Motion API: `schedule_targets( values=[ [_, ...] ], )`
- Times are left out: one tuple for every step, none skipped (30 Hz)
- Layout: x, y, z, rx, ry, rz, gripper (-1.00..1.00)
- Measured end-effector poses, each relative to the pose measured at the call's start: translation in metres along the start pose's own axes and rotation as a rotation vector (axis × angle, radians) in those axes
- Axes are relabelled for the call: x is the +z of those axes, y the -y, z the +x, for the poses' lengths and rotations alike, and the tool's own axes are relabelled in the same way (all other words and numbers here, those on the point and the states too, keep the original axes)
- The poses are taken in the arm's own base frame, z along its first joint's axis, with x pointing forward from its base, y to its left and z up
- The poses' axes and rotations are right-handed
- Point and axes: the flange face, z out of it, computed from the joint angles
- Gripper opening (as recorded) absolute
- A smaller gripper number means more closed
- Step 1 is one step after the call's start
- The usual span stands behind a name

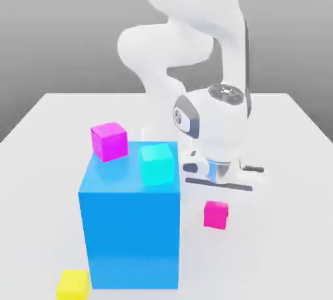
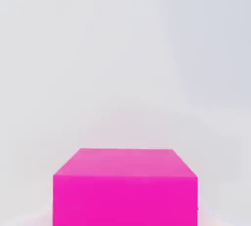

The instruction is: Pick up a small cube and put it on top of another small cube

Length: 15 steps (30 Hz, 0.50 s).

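Going across the exterior view: purple-magenta cube (image 1: pixel 108 140) and cyan cube (image 1: pixel 157 164) sit on top of the big blue block (image 1: pixel 130 237), and right of that the hot-pink small cube (image 1: pixel 216 215) sits on the table (image 1: pixel 286 227). The pincer (image 1: pixel 220 185) is already down at it. Can't tell if the fingers are spread or pinched, and nothing looks held. So the next move looks basically like gripping the cube and lifting it.

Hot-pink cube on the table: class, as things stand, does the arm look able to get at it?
Probably yes. The hot-pink cube sits alone on the white table, just below the arm's hand, with open space around it. The big blue block stands off to the exterior view's left, not between them.
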Motion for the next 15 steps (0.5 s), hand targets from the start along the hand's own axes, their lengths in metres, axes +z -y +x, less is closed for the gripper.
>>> schedule_targets(
  values=[
    [-0.005, 0.001, 0.0, 0.0, 0.0, 0.001, -1.0],
    [-0.011, 0.001, 0.0, 0.0, 0.001, 0.001, -1.0],
    [-0.018, 0.002, 0.0, -0.001, 0.001, 0.001, -1.0],
    [-0.025, 0.002, 0.001, -0.001, 0.001, 0.0, -1.0],
    [-0.033, 0.002, 0.001, -0.001, 0.0, 0.0, -1.0],
    [-0.04, 0.002, -0.001, -0.006, 0.0, 0.0, -1.0],
    [-0.047, 0.002, -0.001, -0.005, -0.001, 0.0, -1.0],
    [-0.054, 0.001, 0.0, -0.003, -0.001, -0.001, -1.0],
    [-0.059, 0.0, -0.001, -0.017, -0.003, -0.005, -1.0],
    [-0.057, -0.001, -0.005, -0.07, -0.007, -0.019, -1.0],
    [-0.053, -0.002, -0.009, -0.138, -0.01, -0.038, -1.0],
    [-0.052, 0.0, -0.013, -0.202, -0.012, -0.061, -1.0],
    [-0.051, 0.002, -0.015, -0.265, -0.012, -0.085, -1.0],
    [-0.051, 0.004, -0.018, -0.328, -0.012, -0.111, -1.0],
    [-0.053, 0.008, -0.018, -0.378, -0.011, -0.133, -1.0]
  ],
)
